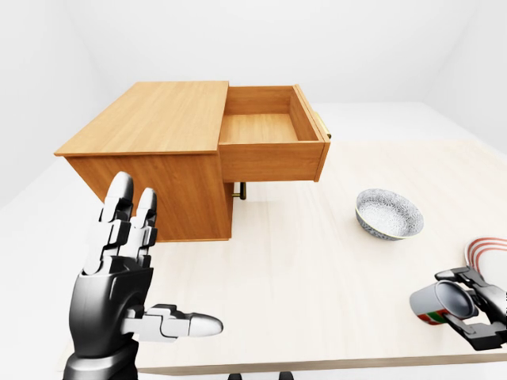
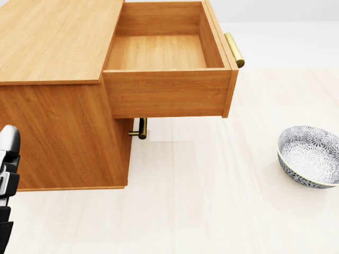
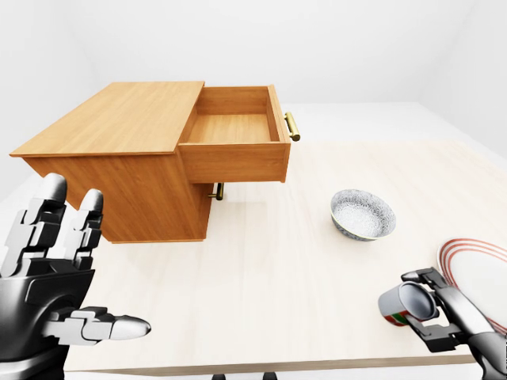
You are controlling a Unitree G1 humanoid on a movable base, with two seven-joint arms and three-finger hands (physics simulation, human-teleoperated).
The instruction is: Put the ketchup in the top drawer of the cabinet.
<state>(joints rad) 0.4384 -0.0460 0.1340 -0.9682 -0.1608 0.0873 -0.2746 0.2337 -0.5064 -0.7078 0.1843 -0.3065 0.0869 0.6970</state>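
Right-eye view, bowl (image 3: 362,214) between open drawer (image 3: 233,128) and plate (image 3: 480,273)

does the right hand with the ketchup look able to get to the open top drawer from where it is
Probably yes. The right hand is shut on the ketchup near the table's lower right, and the top drawer is pulled out, open-topped and empty. Only the bowl sits near the path, low enough to pass over.
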